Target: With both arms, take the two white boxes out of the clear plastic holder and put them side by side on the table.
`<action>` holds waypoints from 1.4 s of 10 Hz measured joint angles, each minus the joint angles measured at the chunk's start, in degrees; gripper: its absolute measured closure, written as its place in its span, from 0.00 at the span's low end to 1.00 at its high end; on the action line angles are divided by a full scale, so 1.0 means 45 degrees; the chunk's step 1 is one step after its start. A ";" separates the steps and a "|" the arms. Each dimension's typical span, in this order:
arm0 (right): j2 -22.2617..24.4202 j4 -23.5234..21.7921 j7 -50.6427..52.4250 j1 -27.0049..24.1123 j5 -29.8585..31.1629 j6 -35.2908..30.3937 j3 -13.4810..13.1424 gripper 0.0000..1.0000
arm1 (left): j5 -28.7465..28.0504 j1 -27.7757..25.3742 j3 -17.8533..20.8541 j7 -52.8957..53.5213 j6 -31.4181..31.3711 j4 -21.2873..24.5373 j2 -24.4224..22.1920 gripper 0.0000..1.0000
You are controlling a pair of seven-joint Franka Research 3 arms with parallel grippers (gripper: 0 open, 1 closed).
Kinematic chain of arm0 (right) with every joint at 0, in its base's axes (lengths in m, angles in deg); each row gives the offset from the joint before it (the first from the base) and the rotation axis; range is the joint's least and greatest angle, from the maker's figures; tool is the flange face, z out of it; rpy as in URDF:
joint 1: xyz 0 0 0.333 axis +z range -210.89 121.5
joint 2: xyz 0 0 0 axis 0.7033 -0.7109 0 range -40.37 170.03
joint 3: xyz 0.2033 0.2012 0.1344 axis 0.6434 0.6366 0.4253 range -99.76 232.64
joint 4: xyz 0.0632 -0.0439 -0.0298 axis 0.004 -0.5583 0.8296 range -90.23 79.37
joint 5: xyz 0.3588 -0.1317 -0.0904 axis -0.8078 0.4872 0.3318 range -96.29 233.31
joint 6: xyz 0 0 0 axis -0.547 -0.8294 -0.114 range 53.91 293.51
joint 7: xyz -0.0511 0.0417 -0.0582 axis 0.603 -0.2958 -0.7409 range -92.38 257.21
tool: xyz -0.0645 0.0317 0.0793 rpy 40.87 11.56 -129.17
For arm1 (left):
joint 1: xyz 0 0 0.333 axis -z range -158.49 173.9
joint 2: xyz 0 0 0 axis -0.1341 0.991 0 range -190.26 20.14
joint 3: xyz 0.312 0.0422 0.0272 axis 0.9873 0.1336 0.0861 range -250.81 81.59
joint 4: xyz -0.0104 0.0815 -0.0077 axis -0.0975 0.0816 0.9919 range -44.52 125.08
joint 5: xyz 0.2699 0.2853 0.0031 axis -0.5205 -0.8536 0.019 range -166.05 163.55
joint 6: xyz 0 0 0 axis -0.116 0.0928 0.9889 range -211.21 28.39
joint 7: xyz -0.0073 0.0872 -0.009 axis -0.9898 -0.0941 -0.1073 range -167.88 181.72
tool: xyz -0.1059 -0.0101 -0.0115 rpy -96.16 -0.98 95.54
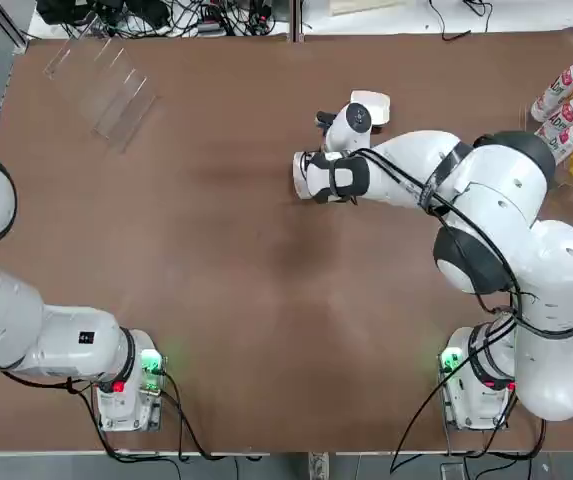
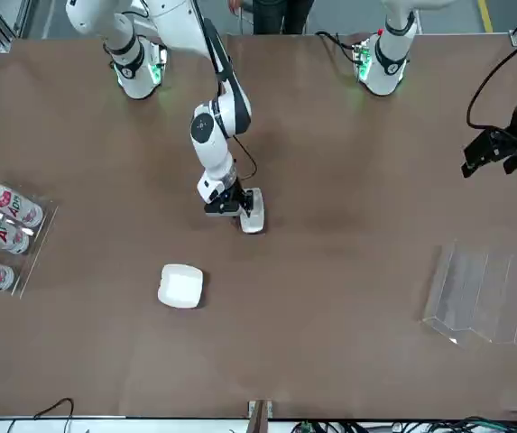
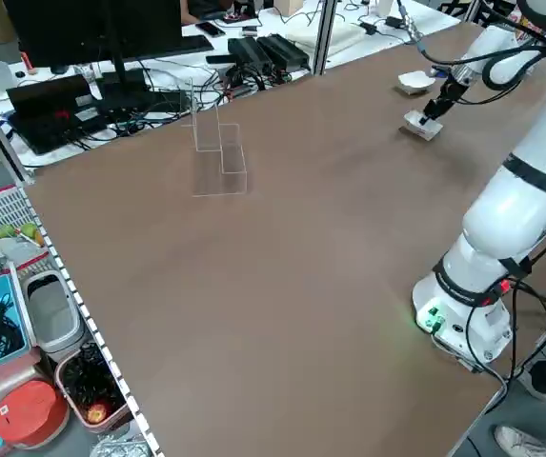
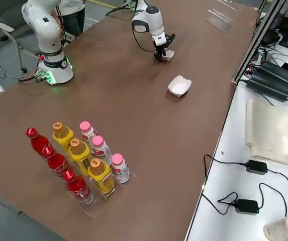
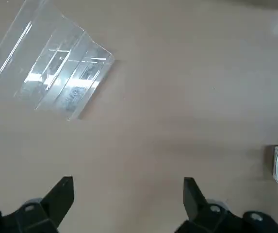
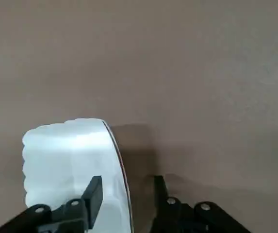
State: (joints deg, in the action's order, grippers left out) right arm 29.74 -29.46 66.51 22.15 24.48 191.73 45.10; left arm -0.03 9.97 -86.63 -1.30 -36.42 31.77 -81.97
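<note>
Mid-table, right gripper (image 2: 248, 213) jaws straddling box (image 2: 253, 211) edge

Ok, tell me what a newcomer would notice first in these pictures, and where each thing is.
The right claw stands out first, mid-table, its fingers straddling the edge of one white box that stands open side up. The other white box lies flat on the table a little beyond it, away from the arms' bases. The clear plastic holder sits empty at the far left corner, and the left claw hangs open above the table on that side.
</note>
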 joint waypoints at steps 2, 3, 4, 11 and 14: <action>0.0000 0.0005 -0.0003 0.0009 -0.0027 0.0016 0.0032 0.74 | 0.0000 0.0013 -0.0008 -0.0002 0.0000 -0.0012 0.0000 0.00; 0.0000 0.0006 -0.0010 0.0010 -0.0054 0.0026 0.0042 0.83 | 0.0000 0.0040 -0.0020 -0.0002 0.0000 -0.0016 0.0000 0.00; 0.0000 0.0005 -0.0010 0.0010 -0.0080 0.0020 0.0042 0.89 | 0.0000 0.0062 -0.0025 -0.0002 0.0000 -0.0017 0.0000 0.00; 0.2011 0.0310 -0.2034 -0.1521 -0.0489 -0.2559 -0.0249 0.98 | 0.0000 -0.0023 0.0032 0.0011 0.0000 -0.0028 -0.0001 0.00; 0.4025 0.0244 -0.3499 -0.3557 -0.0470 -0.5179 -0.0384 0.98 | 0.0000 -0.0047 0.0054 0.0011 0.0000 -0.0029 0.0000 0.00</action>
State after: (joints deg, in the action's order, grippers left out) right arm 47.86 -28.36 50.77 6.14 22.37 168.42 43.37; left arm -0.03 9.76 -86.39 -1.25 -36.42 31.64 -81.97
